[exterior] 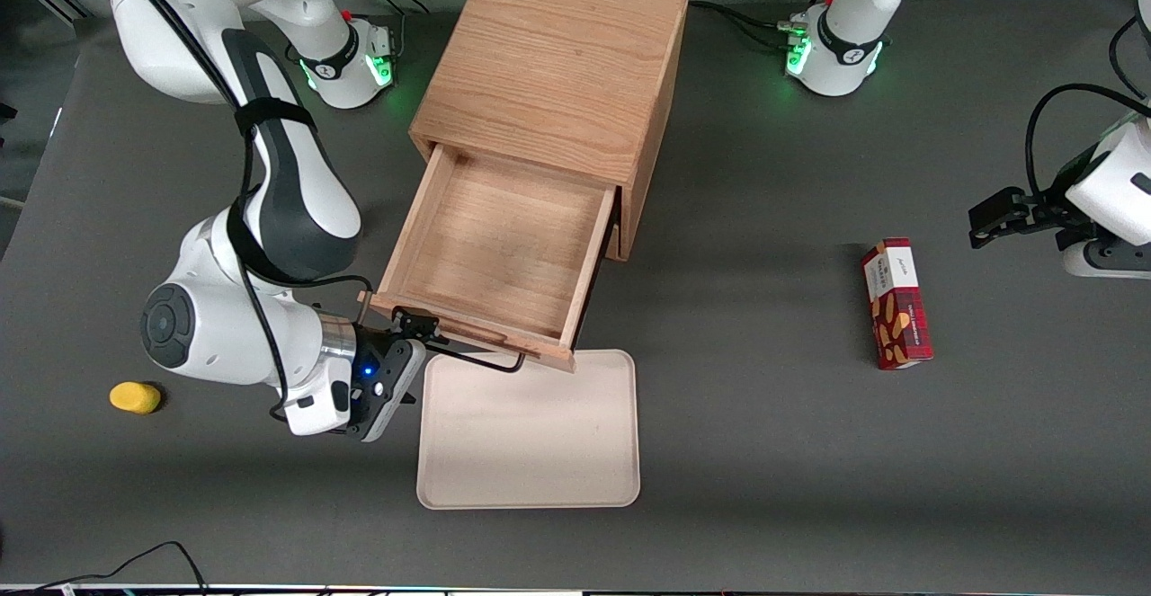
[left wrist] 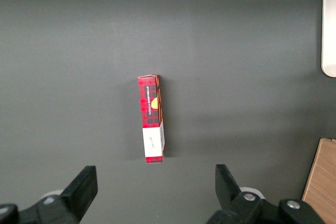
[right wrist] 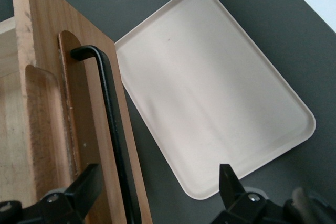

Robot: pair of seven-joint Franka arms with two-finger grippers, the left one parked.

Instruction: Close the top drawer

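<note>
The top drawer [exterior: 504, 245] of the light oak cabinet [exterior: 557, 66] is pulled far out toward the front camera, and its shallow box holds nothing. Its front [right wrist: 100, 103] carries a black wire handle [exterior: 486, 364], which also shows in the right wrist view [right wrist: 113, 135]. My right gripper [exterior: 421, 333] is open at the working arm's end of the drawer front. In the right wrist view the gripper [right wrist: 156, 192] straddles the front's edge and the handle: one finger [right wrist: 84, 187] is over the wood, the other [right wrist: 228, 184] over the tray's edge.
A beige tray [exterior: 530, 434] lies on the table just in front of the open drawer; it also shows in the right wrist view [right wrist: 210, 87]. A yellow lump [exterior: 135, 396] lies near my arm. A red carton [exterior: 896, 304] lies toward the parked arm's end.
</note>
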